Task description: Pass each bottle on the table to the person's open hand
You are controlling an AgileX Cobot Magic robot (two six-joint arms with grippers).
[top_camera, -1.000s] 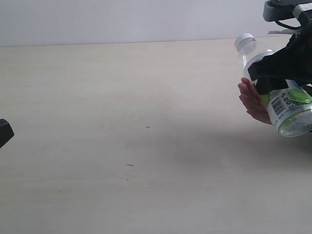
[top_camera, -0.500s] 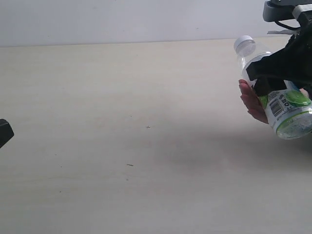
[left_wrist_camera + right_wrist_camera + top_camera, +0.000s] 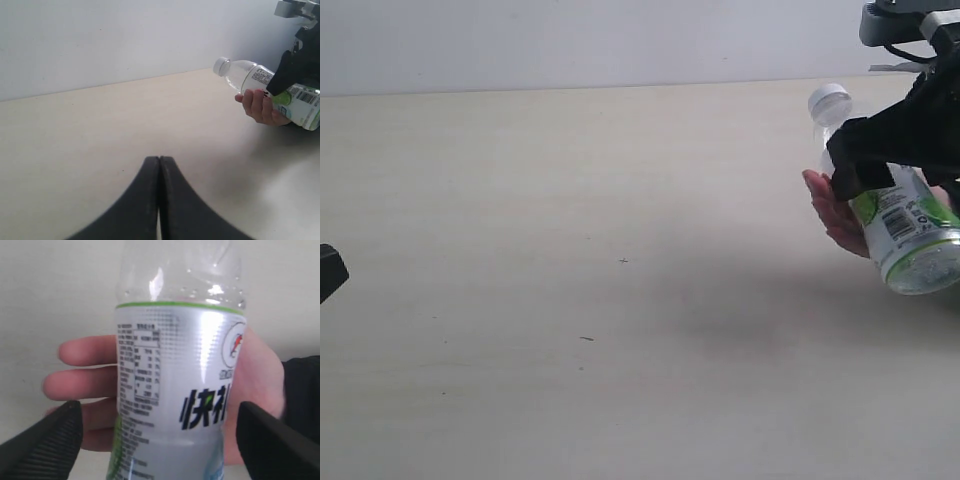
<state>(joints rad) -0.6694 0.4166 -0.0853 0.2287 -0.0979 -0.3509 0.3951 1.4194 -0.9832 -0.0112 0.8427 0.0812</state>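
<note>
A clear bottle (image 3: 905, 230) with a white cap and a green-accented white label lies tilted at the far right, resting in the person's open hand (image 3: 832, 212). My right gripper (image 3: 885, 150) straddles it, open. In the right wrist view both fingertips (image 3: 60, 427) stand apart from the bottle (image 3: 175, 390), with the hand (image 3: 82, 382) behind it. My left gripper (image 3: 159, 162) is shut on nothing, high over the pale table (image 3: 570, 200); its view shows the bottle (image 3: 255, 77) and hand (image 3: 257, 106) far off. No other bottle is in view.
A plain white wall (image 3: 570, 40) runs along the table's far edge. A few tiny dark specks (image 3: 623, 261) mark the wood-grain surface. A black piece of my left arm (image 3: 328, 270) shows at the left edge of the exterior view.
The bottle has shifted slightly right and stands a little steeper in the hand. The hand's fingers have moved slightly left. The left arm has not moved.
</note>
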